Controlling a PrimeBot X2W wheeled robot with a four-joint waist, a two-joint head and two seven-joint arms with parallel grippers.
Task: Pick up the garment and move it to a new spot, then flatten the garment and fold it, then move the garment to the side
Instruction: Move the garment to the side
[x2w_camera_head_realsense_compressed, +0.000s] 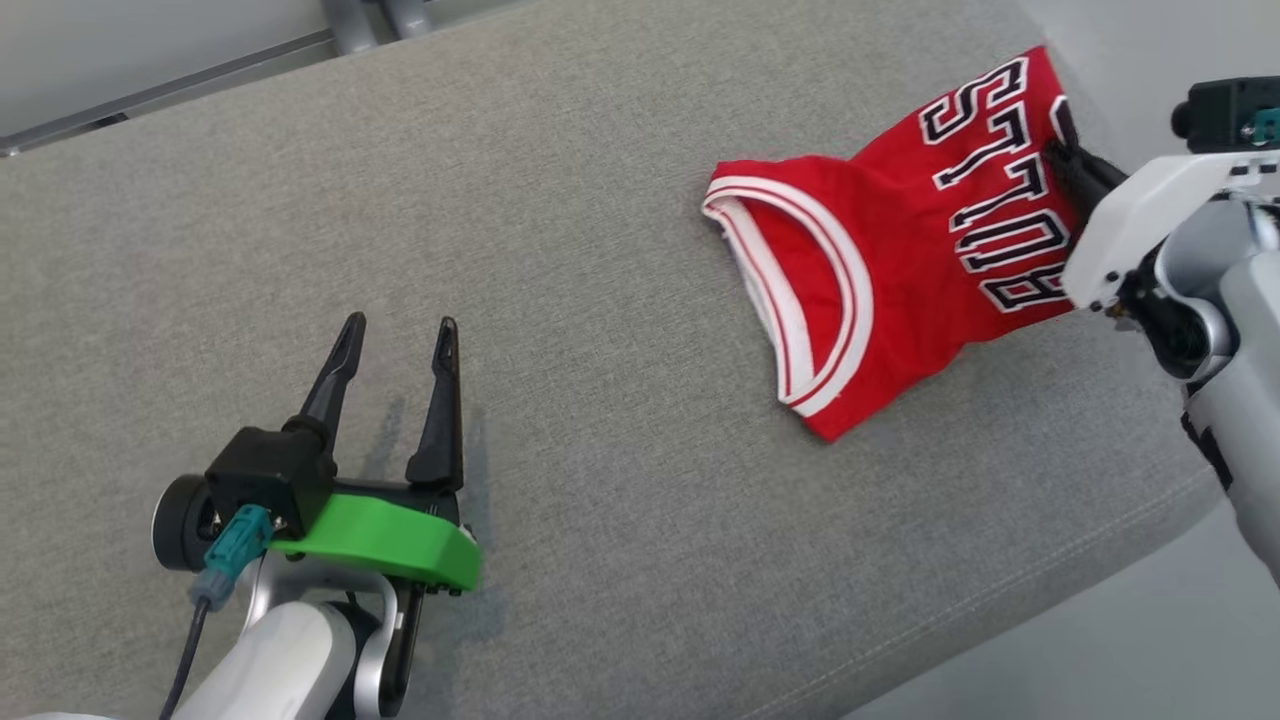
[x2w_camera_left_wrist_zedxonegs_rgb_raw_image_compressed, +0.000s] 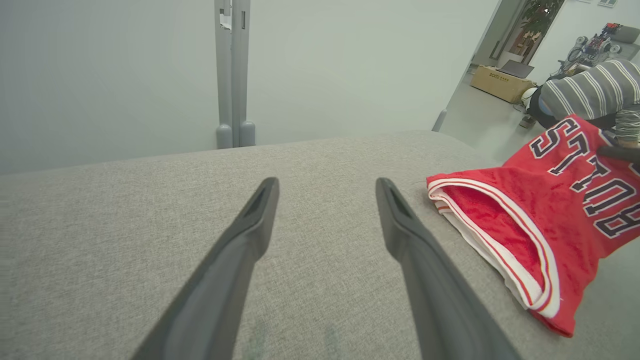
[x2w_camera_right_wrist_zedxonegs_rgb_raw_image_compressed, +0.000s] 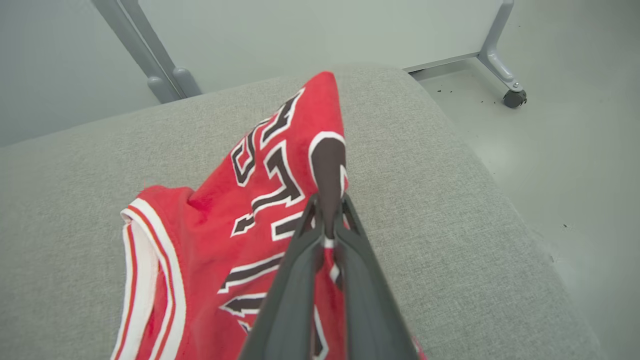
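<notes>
Right gripper (x2w_camera_right_wrist_zedxonegs_rgb_raw_image_compressed: 327, 212) has its two dark fingers pressed together on a fold of the red jersey (x2w_camera_head_realsense_compressed: 880, 270), pinching it in the lettered part. That end is drawn up off the grey cushion (x2w_camera_head_realsense_compressed: 600, 180), and the white-trimmed opening rests on the fabric nearer the cushion's middle. Over on the other side, the left gripper (x2w_camera_head_realsense_compressed: 401, 323) hovers just above the cushion with fingers spread wide and holding nothing, well apart from the jersey off to its right.
</notes>
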